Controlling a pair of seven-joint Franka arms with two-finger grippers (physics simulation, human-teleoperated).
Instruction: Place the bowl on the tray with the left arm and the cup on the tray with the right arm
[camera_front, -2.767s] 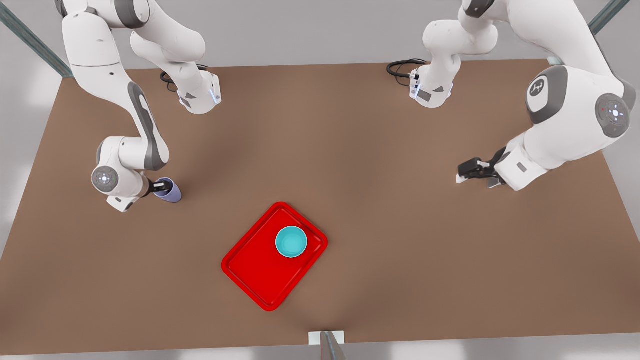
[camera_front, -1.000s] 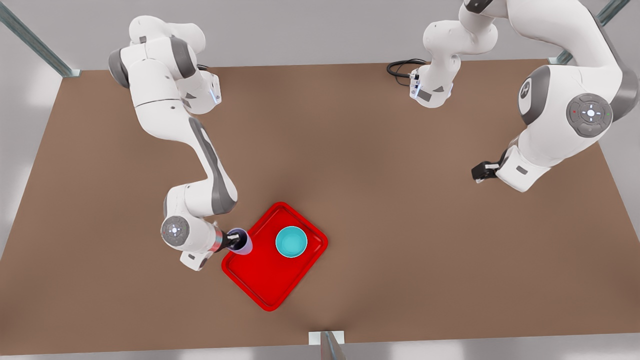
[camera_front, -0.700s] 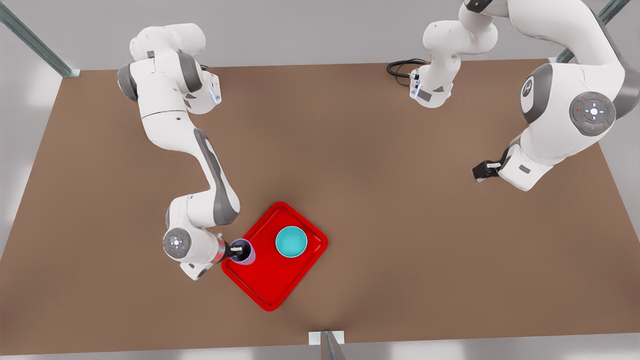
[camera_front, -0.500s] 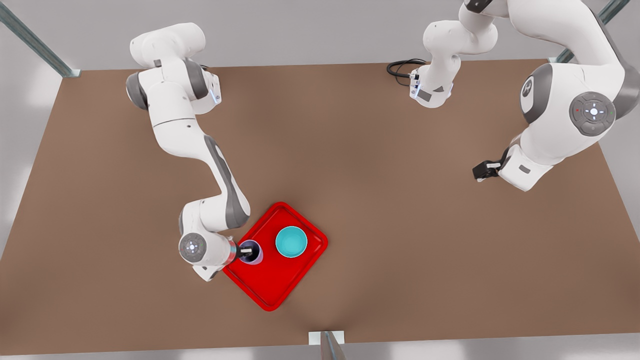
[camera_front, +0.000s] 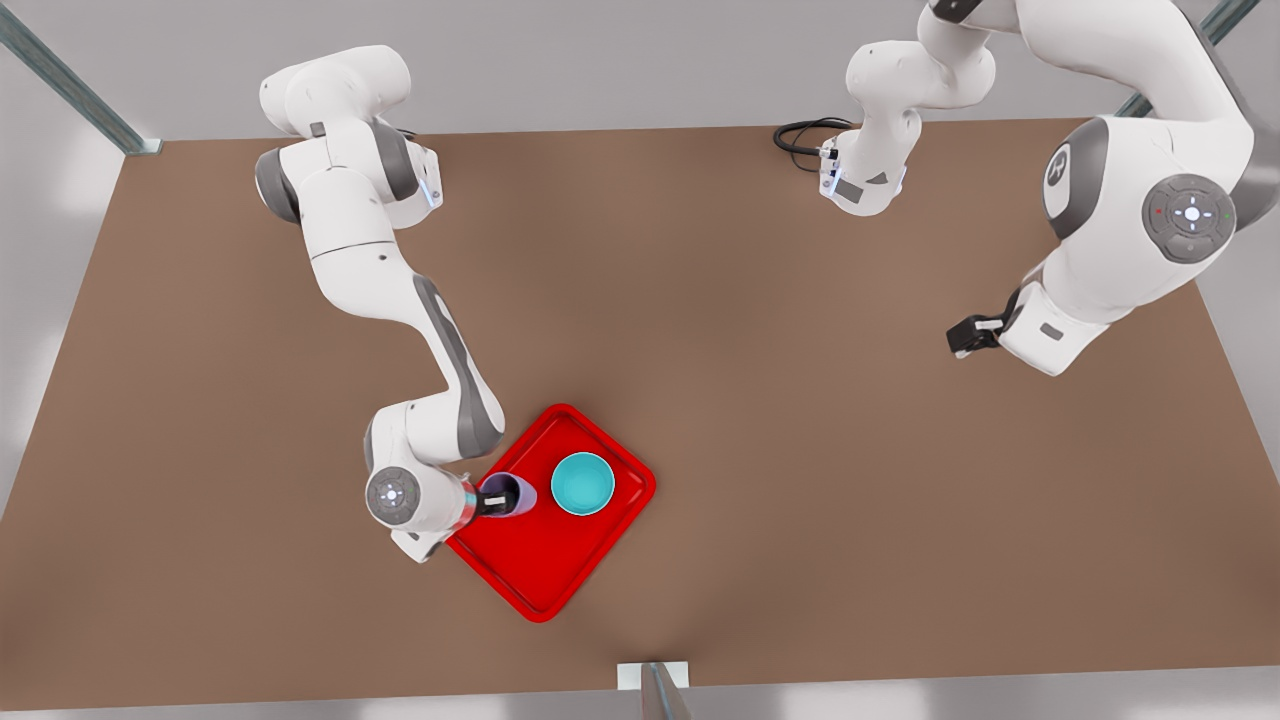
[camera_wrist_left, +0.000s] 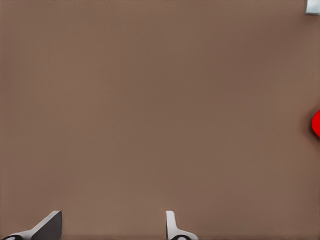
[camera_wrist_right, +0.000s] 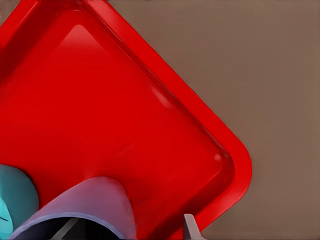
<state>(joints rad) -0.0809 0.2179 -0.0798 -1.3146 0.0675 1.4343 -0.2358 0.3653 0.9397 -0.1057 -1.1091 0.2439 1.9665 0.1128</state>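
The red tray (camera_front: 540, 570) lies near the table's front middle, with the turquoise bowl (camera_front: 583, 484) upright on its far part. My right gripper (camera_front: 497, 497), on the arm with the red wrist ring, is open at the lavender cup (camera_front: 518, 494). The cup leans unheld on the tray, just to the front view's left of the bowl. The right wrist view has the cup (camera_wrist_right: 95, 205), the bowl's edge (camera_wrist_right: 15, 200) and the tray floor (camera_wrist_right: 100, 100) under my gripper (camera_wrist_right: 127, 230). My left gripper (camera_front: 965, 338) waits open over bare table at the front view's right, its fingertips (camera_wrist_left: 47, 227) apart.
Both arm bases stand at the table's back, with a black cable (camera_front: 800, 135) coiled by one. A white bracket (camera_front: 652, 675) sits at the front edge. Brown table surface spreads around the tray, whose corner (camera_wrist_left: 316, 124) peeks into the left wrist view.
My right arm has carried the cup from the table at the front view's left onto the tray beside the bowl. The left arm has drawn back slightly.
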